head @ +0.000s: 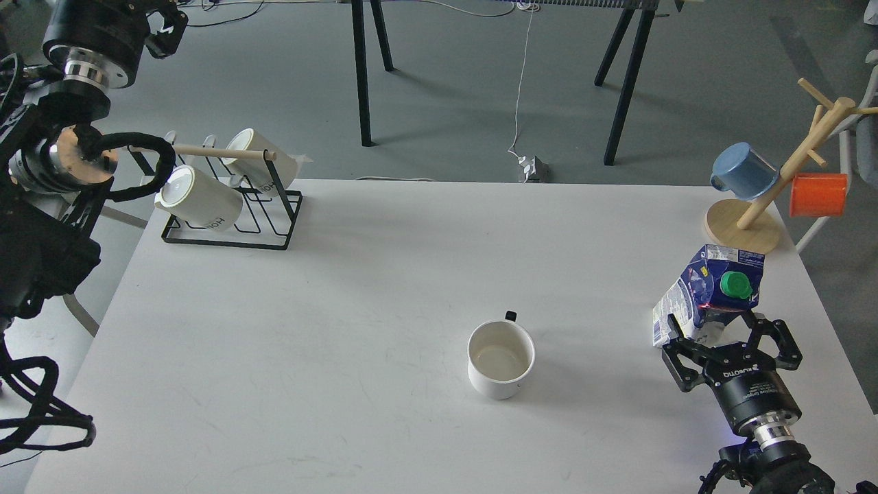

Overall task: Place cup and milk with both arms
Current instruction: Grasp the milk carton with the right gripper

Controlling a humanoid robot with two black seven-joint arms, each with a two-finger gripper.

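Right gripper [717, 329] is clamped around the milk carton [710, 295], right of the cup [501, 359] (left gripper [164, 27], far left of it, too dark to tell).

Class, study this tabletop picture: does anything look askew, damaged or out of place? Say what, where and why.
The milk carton near the table's right edge looks odd: it stands upright, but its top looks crumpled. The right gripper sits at its base. The cup stands upright, apparently empty and unharmed.
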